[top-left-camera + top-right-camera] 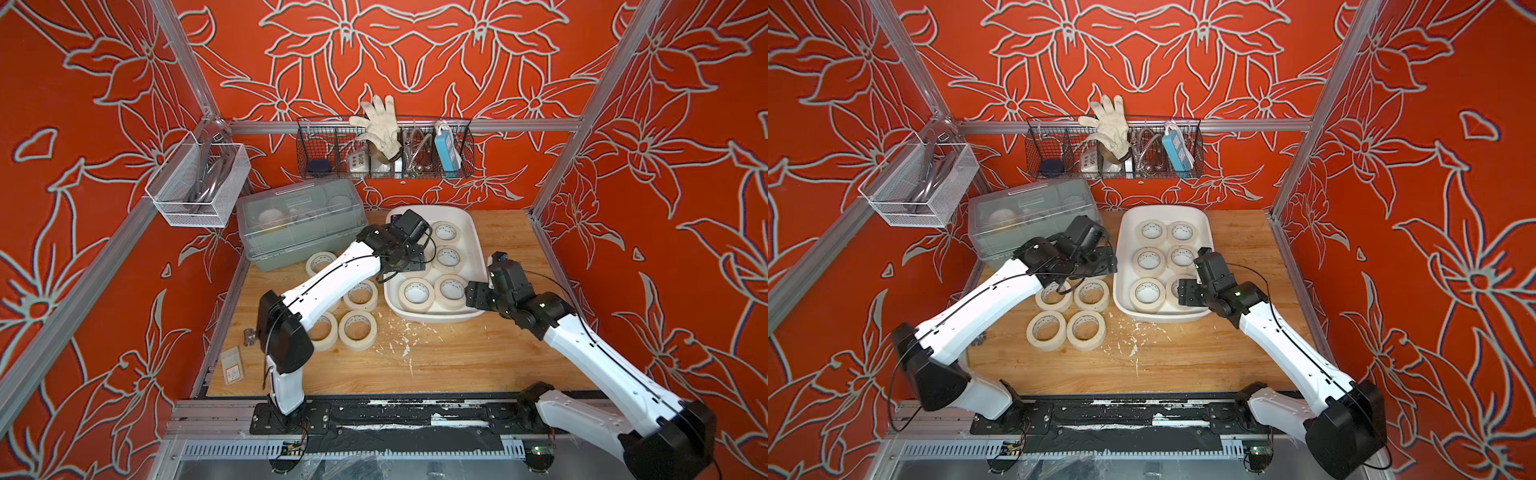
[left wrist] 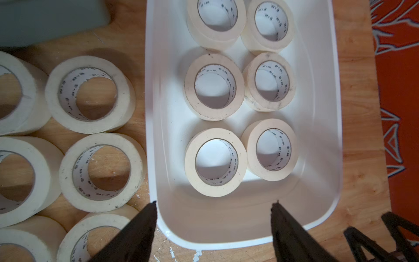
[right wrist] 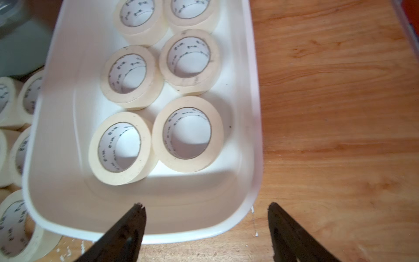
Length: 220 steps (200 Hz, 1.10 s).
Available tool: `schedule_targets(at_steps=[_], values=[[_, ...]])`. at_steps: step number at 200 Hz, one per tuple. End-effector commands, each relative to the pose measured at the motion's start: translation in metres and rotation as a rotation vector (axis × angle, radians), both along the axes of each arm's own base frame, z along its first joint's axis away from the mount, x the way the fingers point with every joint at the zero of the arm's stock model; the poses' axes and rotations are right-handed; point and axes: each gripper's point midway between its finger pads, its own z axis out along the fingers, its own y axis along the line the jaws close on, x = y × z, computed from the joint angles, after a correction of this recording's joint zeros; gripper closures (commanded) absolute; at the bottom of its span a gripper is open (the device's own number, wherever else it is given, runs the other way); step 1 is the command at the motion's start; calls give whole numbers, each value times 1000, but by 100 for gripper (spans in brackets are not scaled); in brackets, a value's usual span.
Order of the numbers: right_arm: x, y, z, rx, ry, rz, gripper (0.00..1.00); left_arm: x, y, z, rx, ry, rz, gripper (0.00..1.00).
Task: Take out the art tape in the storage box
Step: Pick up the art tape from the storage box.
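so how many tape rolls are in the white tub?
6 masking-tape rolls flat in the white tub, two by three: far pair, middle pair, near pair. None seems hidden.

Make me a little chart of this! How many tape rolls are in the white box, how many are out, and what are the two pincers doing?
Storage box: white, no lid, on the wooden table
Tape rolls inside: six, lying flat, in three pairs
Tape rolls outside: six in view, on the wood left of the box
Left pincer: open, holding nothing
Right pincer: open, holding nothing, over the box's near right corner
Job: not finished
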Motion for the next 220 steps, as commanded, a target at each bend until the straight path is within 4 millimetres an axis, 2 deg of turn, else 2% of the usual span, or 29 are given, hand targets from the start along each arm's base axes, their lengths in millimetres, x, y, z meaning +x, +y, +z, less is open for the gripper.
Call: schedule_targets(at_steps=[1, 80, 100, 117, 145, 163, 179, 220], values=[[2, -2, -6, -5, 7, -12, 30, 14, -3, -3, -30, -59, 29, 100], [6, -1, -8, -4, 14, -13, 30, 31, -11, -23, -65, -80, 4, 100], [6, -2, -9, -11, 13, -15, 30, 34, -12, -27, -66, -84, 6, 97], [7, -4, -8, -19, 7, -18, 30, 34, -13, -29, -72, -73, 11, 91], [7, -7, -7, -29, -3, -21, 30, 34, -13, -31, -72, -80, 6, 76], [7, -7, -7, -31, -3, -19, 29, 35, -13, -29, -68, -92, -7, 59], [7, -6, -8, -30, 1, -14, 29, 37, -13, -24, -67, -102, -23, 48], [6, -6, -13, -38, 18, -4, 29, 49, -21, 1, -80, -147, -112, 40]])
